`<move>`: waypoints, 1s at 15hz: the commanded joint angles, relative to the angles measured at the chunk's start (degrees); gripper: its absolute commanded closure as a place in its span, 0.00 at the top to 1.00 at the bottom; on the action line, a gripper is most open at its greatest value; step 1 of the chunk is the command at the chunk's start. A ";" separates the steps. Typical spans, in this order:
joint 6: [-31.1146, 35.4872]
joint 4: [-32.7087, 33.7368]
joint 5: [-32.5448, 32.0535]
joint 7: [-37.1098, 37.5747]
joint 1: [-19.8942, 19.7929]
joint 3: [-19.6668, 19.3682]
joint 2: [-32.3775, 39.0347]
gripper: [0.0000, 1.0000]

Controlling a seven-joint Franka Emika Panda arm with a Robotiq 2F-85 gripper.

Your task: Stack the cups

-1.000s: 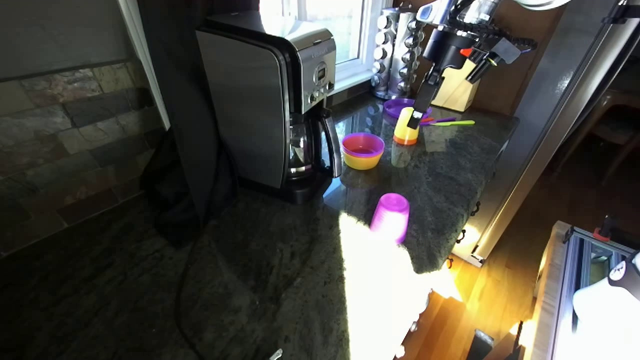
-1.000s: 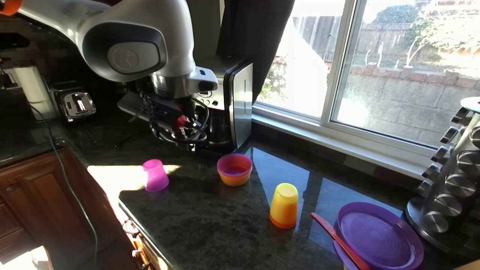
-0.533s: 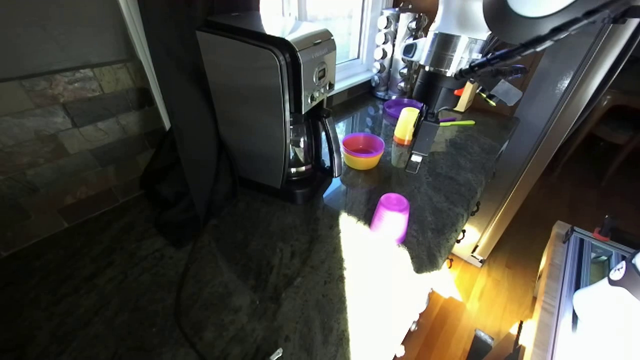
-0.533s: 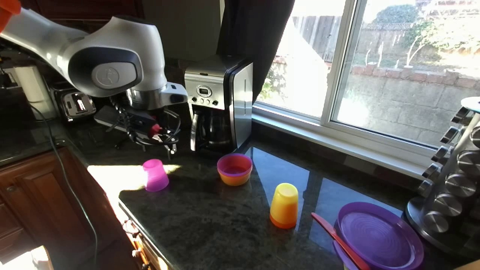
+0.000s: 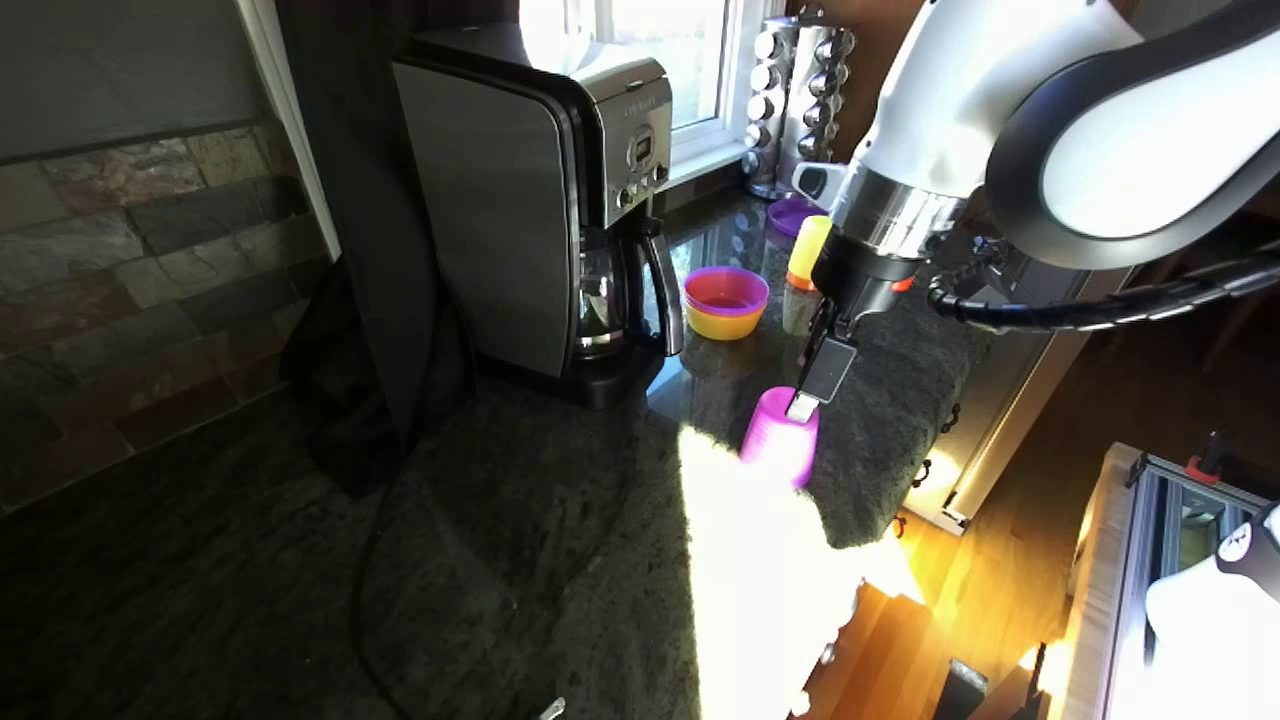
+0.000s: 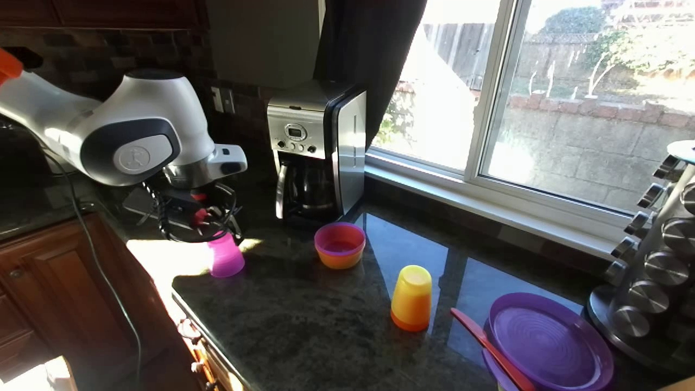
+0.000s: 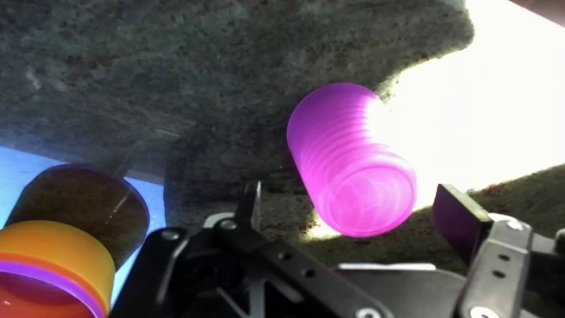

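Note:
A magenta cup [image 7: 340, 145] stands upside down on the counter, half lit by sunlight; both exterior views show it too, as the same magenta cup [image 6: 227, 262]. Right above and around its base end is my gripper [image 7: 353, 198], jaws wide apart, one finger on each side with a gap to the cup. In an exterior view a fingertip [image 5: 802, 406] overlaps the cup's top. Farther along the counter, a yellow cup [image 6: 412, 290] with an orange lower edge also sits upside down; whether a second cup is under it I cannot tell.
Near the coffee maker [image 5: 500, 220] rests a pink-and-yellow bowl [image 6: 340, 259], also at the lower left of the wrist view. Purple plates [image 6: 548, 342] with a red knife [image 6: 488, 345] lie before the spice rack [image 6: 662, 266]. The counter's front edge runs close to the magenta cup.
The arm has come across and down, bringing my gripper from higher up to the magenta cup's top. The cups and the bowl have stayed where they were.

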 commanded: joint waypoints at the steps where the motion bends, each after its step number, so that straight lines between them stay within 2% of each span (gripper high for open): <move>1: 4.24 -0.16 -2.17 3.71 0.23 0.89 3.12 1.00; 2: 4.65 -0.15 -2.80 4.29 0.03 1.13 3.67 0.94; 3: 4.68 -0.15 -3.49 5.09 -0.19 1.37 4.13 0.77; 4: 4.35 -0.13 -4.24 5.99 -0.40 1.58 4.53 0.70; 5: 3.92 -0.12 -5.02 6.94 -0.60 1.80 4.84 0.69; 8: 3.37 -0.04 -6.92 9.43 -0.87 2.15 5.40 0.44; 15: 1.79 1.24 -7.55 10.93 -2.10 0.61 2.64 0.43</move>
